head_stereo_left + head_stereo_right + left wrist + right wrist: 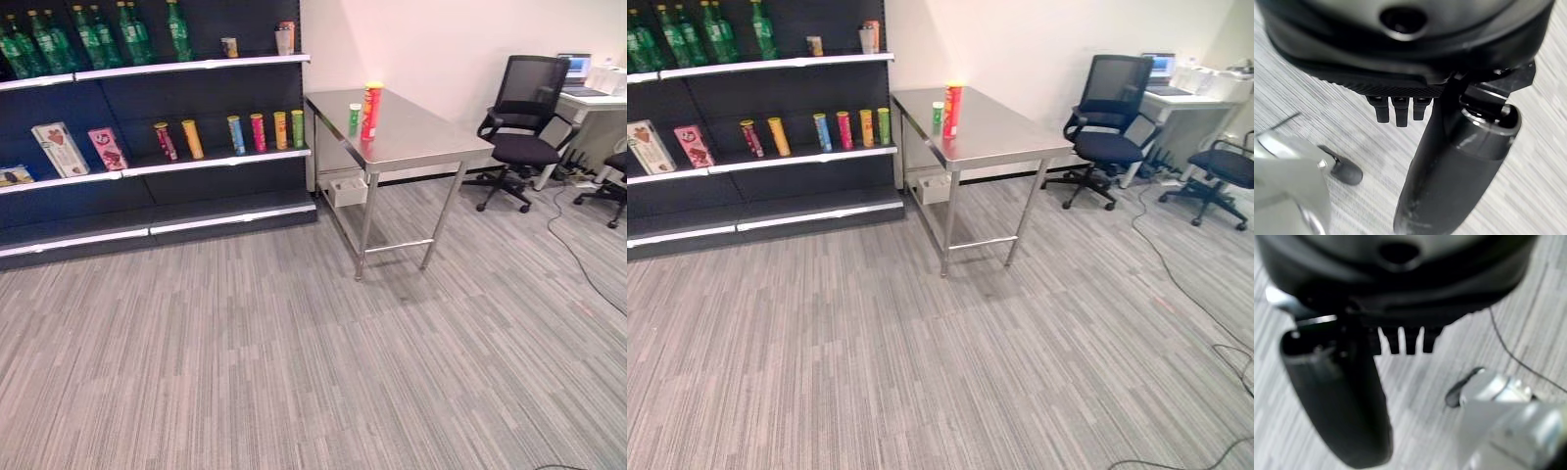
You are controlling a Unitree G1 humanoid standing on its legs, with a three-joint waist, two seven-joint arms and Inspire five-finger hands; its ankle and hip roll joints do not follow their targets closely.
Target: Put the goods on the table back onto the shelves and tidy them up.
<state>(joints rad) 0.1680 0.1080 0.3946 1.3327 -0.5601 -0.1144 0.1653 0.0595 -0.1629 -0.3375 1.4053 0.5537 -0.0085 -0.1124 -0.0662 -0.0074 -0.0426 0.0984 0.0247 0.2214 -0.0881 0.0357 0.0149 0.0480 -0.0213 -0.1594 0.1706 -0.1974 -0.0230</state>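
Even bright indoor light, glare on the steel desk [411, 132]; wrist views blurred, close robot hand [1459, 161] out of focus.

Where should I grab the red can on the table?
Judging from here: round the middle of the red can, from the table's near, open edge. It stands upright and tall, so a side wrap suits. The green can stands close on its shelf side.

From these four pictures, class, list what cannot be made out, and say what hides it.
- Small green can on the table, head views: labels too small.
- Bottles on the top shelf, left eye view: labels too small.
- Left hand and right hand, wrist views: blurred, hanging over floor.
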